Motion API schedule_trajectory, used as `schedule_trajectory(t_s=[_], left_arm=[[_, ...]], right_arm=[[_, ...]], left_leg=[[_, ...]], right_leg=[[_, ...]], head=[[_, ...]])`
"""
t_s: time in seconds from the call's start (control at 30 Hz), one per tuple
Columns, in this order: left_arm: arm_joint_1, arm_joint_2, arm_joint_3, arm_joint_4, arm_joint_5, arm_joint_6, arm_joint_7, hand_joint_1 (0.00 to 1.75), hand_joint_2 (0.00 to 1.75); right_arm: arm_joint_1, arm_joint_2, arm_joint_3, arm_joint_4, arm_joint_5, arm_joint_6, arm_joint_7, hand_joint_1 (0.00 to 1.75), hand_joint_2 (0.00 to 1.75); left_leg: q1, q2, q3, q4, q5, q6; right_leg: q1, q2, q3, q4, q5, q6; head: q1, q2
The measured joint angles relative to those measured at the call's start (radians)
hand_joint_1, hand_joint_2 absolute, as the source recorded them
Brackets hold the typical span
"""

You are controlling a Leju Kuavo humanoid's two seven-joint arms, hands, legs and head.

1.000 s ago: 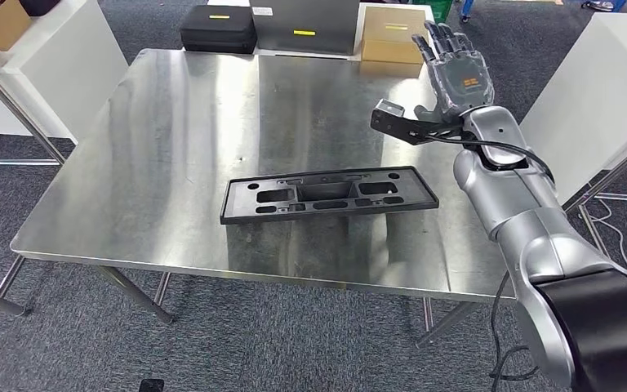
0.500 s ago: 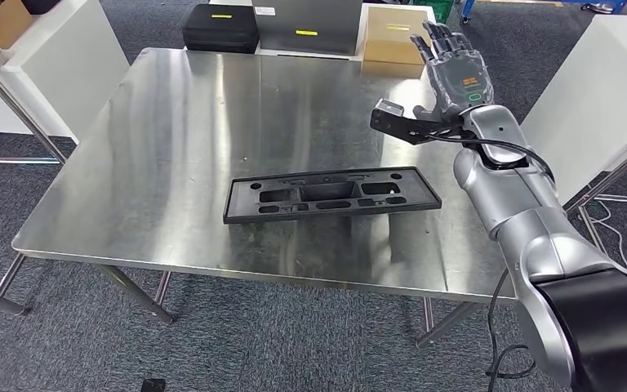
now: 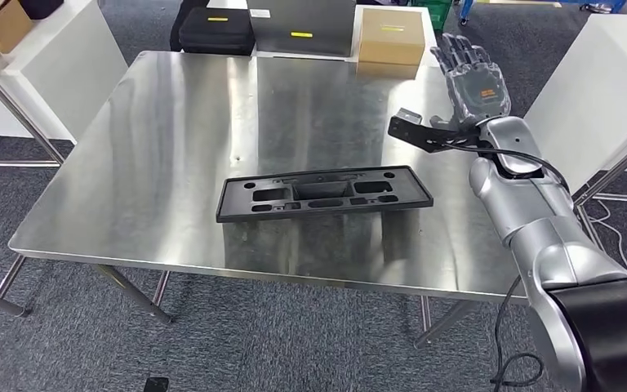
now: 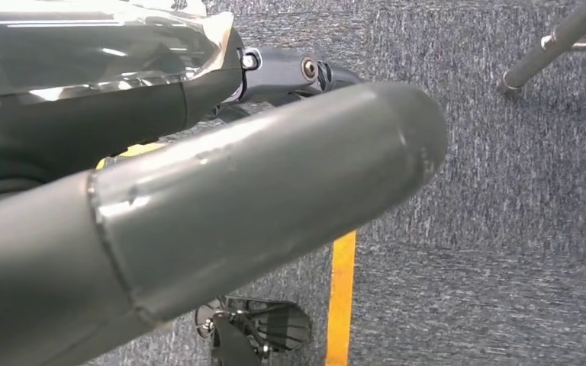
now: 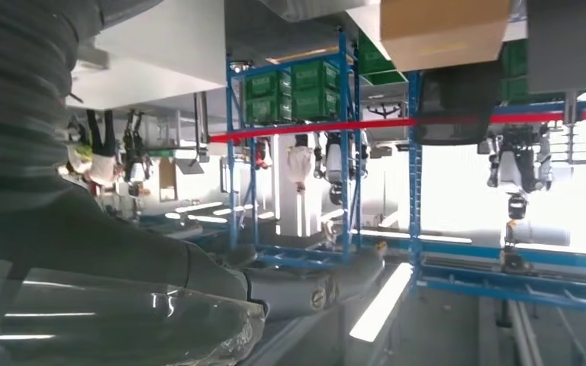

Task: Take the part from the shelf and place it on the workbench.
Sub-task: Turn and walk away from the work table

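The part (image 3: 324, 194), a long flat black plastic frame with several cut-outs, lies flat on the steel workbench (image 3: 171, 122), near its front edge. My right hand (image 3: 473, 82) is raised over the table's right edge, beyond and to the right of the part, fingers spread and straight, holding nothing. In the right wrist view its grey fingers (image 5: 122, 259) reach out with nothing in them. My left hand (image 4: 221, 198) hangs low over the carpet, its thick grey thumb stretched out, nothing in its grasp.
A cardboard box (image 3: 390, 37), a grey case (image 3: 300, 18) and a black case (image 3: 216, 31) stand just beyond the table's far edge. White cabinets flank the table at left (image 3: 73, 57) and right (image 3: 596, 82). A yellow floor line (image 4: 341, 297) runs below the left hand.
My right hand has drawn to the right, farther from the part. The part still lies where it was on the workbench; the picture has shifted slightly.
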Motion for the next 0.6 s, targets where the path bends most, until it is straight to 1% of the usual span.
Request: schedule_trajectory(t_s=[0.03, 0.07, 0.1, 0.13, 0.2, 0.23, 0.27, 0.3, 0.33, 0.37, 0.4, 0.43, 0.47, 0.5, 0.53, 0.57, 0.6], left_arm=[[0.0, 0.0, 0.0, 0.0, 0.0, 0.0, 0.0, 0.0, 0.0], [0.0, 0.001, 0.0, 0.0, 0.0, 0.0, 0.0, 0.0, 0.0], [0.0, 0.001, 0.0, 0.0, -0.001, 0.0, 0.0, 0.0, 0.0], [0.0, 0.002, 0.0, 0.0, -0.001, 0.0, -0.001, 0.0, 0.0], [0.0, 0.002, 0.0, 0.0, -0.003, 0.0, -0.002, 0.0, 0.0], [0.0, 0.002, 0.0, 0.0, -0.005, 0.0, -0.002, 0.0, 0.0], [0.0, 0.002, 0.0, 0.0, -0.006, 0.0, -0.003, 0.0, 0.0], [0.0, 0.002, 0.0, 0.0, -0.007, 0.0, -0.004, 0.0, 0.0], [0.0, 0.002, 0.0, 0.0, -0.008, 0.0, -0.005, 0.0, 0.0], [0.0, 0.002, 0.0, 0.0, -0.008, 0.0, -0.006, 0.0, 0.0], [-0.001, 0.003, 0.0, 0.0, -0.008, -0.002, -0.007, 0.0, 0.0], [-0.001, 0.003, 0.0, 0.0, -0.008, -0.003, -0.008, 0.0, 0.0], [-0.002, 0.003, 0.0, 0.0, -0.008, -0.004, -0.009, 0.0, 0.0], [-0.002, 0.003, 0.0, 0.0, -0.009, -0.005, -0.01, 0.0, 0.0], [-0.002, 0.003, 0.0, 0.0, -0.009, -0.006, -0.01, 0.0, 0.0], [-0.003, 0.003, 0.0, 0.0, -0.009, -0.006, -0.01, 0.0, 0.0], [-0.004, 0.003, 0.0, 0.0, -0.009, -0.006, -0.01, 0.0, 0.0]], right_arm=[[0.0, -0.001, 0.0, 0.0, 0.0, 0.0, 0.0, 0.0, 1.75], [0.0, 0.0, -0.001, 0.0, 0.0, 0.0, 0.0, 0.0, 1.75], [0.0, 0.0, -0.001, 0.0, 0.0, 0.0, 0.001, 0.0, 1.75], [-0.001, 0.001, -0.001, 0.0, 0.001, 0.0, 0.002, 0.0, 1.75], [0.001, 0.001, -0.001, 0.0, 0.003, 0.0, 0.004, 0.0, 1.75], [0.003, 0.001, -0.001, 0.0, 0.003, 0.0, 0.005, 0.0, 1.75], [0.006, -0.001, -0.002, 0.0, 0.004, -0.001, 0.006, 0.0, 1.75], [0.009, -0.003, -0.003, 0.0, 0.003, -0.002, 0.006, 0.0, 1.75], [0.011, -0.006, -0.005, 0.0, 0.003, -0.003, 0.006, 0.0, 1.75], [0.013, -0.009, -0.006, 0.0, 0.003, -0.005, 0.007, 0.0, 1.75], [0.014, -0.014, -0.008, 0.0, 0.003, -0.008, 0.008, 0.0, 1.75], [0.014, -0.019, -0.009, -0.001, 0.004, -0.012, 0.01, 0.0, 1.75], [0.016, -0.024, -0.009, -0.001, 0.005, -0.016, 0.011, 0.0, 1.75], [0.019, -0.031, -0.01, -0.001, 0.005, -0.02, 0.012, 0.0, 1.75], [0.023, -0.036, -0.011, -0.001, 0.006, -0.022, 0.013, 0.0, 1.75], [0.027, -0.042, -0.013, -0.001, 0.007, -0.024, 0.013, 0.0, 1.75], [0.03, -0.05, -0.015, -0.002, 0.007, -0.026, 0.013, 0.0, 1.75]], left_leg=[[0.001, -0.001, -0.004, 0.004, -0.002, -0.003], [0.003, -0.002, -0.01, 0.014, -0.011, -0.008], [0.005, -0.002, -0.021, 0.038, -0.033, -0.014], [0.007, -0.002, -0.039, 0.081, -0.067, -0.02], [0.011, -0.002, -0.09, 0.21, -0.144, -0.031], [0.012, -0.002, -0.111, 0.265, -0.167, -0.034], [0.013, -0.002, -0.118, 0.292, -0.173, -0.034], [0.014, -0.002, -0.105, 0.282, -0.159, -0.033], [0.014, -0.002, -0.07, 0.231, -0.132, -0.031], [0.014, -0.002, -0.024, 0.159, -0.104, -0.026], [0.012, -0.002, 0.019, 0.089, -0.084, -0.022], [0.01, -0.003, 0.048, 0.04, -0.071, -0.018], [0.006, -0.004, 0.06, 0.016, -0.068, -0.015], [0.003, -0.004, 0.059, 0.012, -0.066, -0.012], [0.001, -0.004, 0.054, 0.01, -0.058, -0.005], [0.002, -0.003, 0.051, 0.005, -0.05, 0.001], [0.003, -0.001, 0.045, 0.0, -0.039, 0.01]], right_leg=[[-0.005, 0.0, -0.004, -0.002, 0.001, -0.004], [-0.008, 0.0, -0.008, -0.002, 0.003, -0.01], [-0.012, 0.0, -0.011, -0.003, 0.006, -0.018], [-0.015, 0.0, -0.016, -0.004, 0.01, -0.027], [-0.012, 0.0, -0.027, -0.004, 0.017, -0.043], [-0.01, -0.001, -0.034, -0.004, 0.022, -0.047], [-0.009, -0.001, -0.04, -0.004, 0.026, -0.049], [-0.008, -0.001, -0.046, -0.003, 0.031, -0.049], [-0.008, 0.0, -0.05, -0.003, 0.037, -0.047], [-0.008, 0.0, -0.054, -0.003, 0.042, -0.044], [-0.006, 0.0, -0.058, -0.003, 0.047, -0.04], [-0.005, 0.0, -0.061, -0.003, 0.053, -0.034], [-0.004, 0.0, -0.063, -0.004, 0.059, -0.028], [-0.003, -0.001, -0.064, -0.006, 0.065, -0.02], [-0.001, -0.001, -0.065, -0.008, 0.071, -0.013], [-0.001, -0.002, -0.07, -0.006, 0.07, -0.008], [0.0, -0.002, -0.08, 0.008, 0.056, -0.007]], head=[[0.001, 0.0], [0.0, 0.0], [-0.002, 0.0], [-0.003, 0.0], [-0.004, 0.0], [-0.004, 0.0], [-0.004, 0.0], [-0.004, 0.0], [-0.005, 0.0], [-0.005, 0.0], [-0.005, 0.0], [-0.004, 0.0], [-0.004, 0.0], [-0.003, 0.0], [-0.003, 0.0], [-0.004, 0.0], [-0.002, 0.0]])
